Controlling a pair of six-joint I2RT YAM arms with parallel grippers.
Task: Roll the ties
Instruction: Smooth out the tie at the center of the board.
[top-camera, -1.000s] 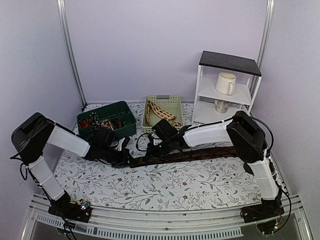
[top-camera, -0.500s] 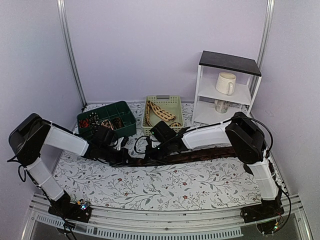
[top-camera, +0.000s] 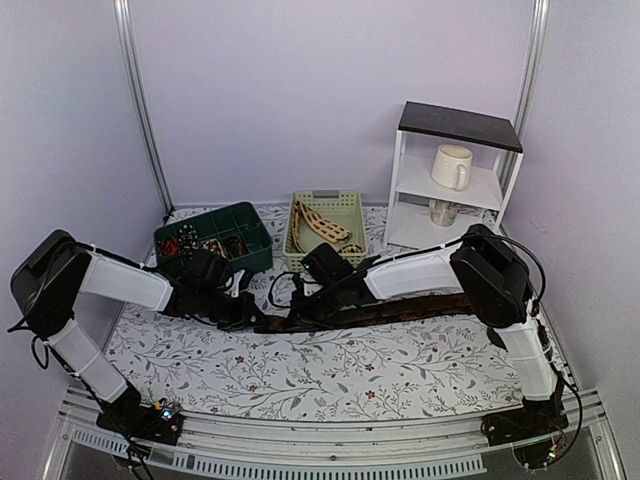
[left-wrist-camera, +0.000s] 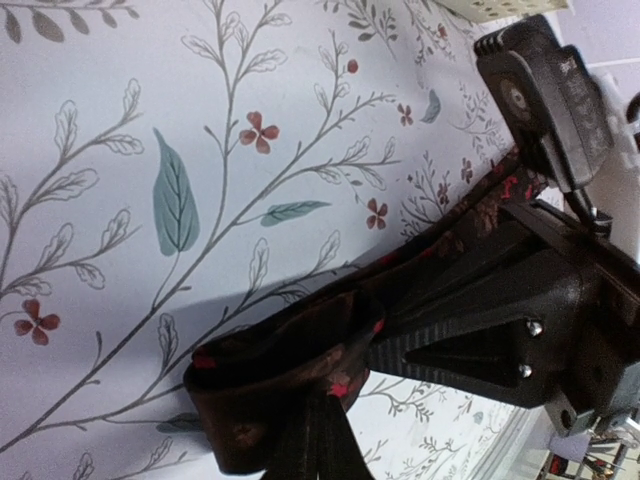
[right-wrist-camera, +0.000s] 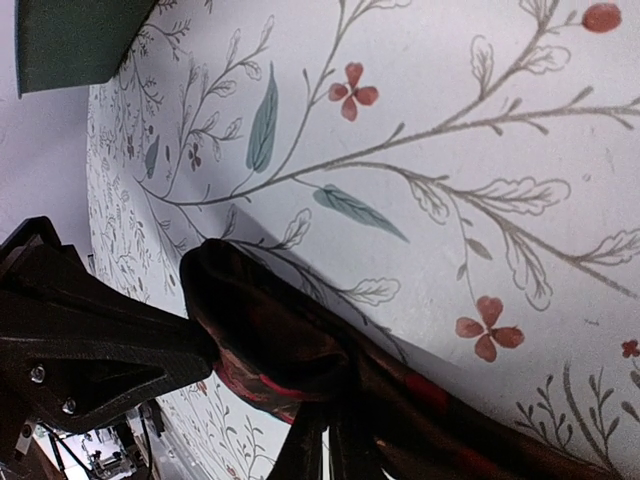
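While the left tool (top-camera: 247, 312) and right tool (top-camera: 296, 316) both pinch the dark tie (top-camera: 400, 309) at its fold, we want the first turn tight — flat on the counter (top-camera: 330, 375).

Green divided bin (top-camera: 252, 262) sat back-left on floral tablecloth (top-camera: 330, 375), beige slotted basket (top-camera: 352, 214) just beside it. White shelf unit (top-camera: 403, 170) stood back-right, cream mug (top-camera: 451, 166) on middle shelf, glass (top-camera: 441, 212) below.

Dark tie (top-camera: 420, 305): left end buried between left gripper (top-camera: 248, 314) and right gripper (top-camera: 288, 317) from above. Both wrist views crop the fingers (left-wrist-camera: 312, 452) at the bottom edge. Green bin (top-camera: 250, 262) contents too small to name.
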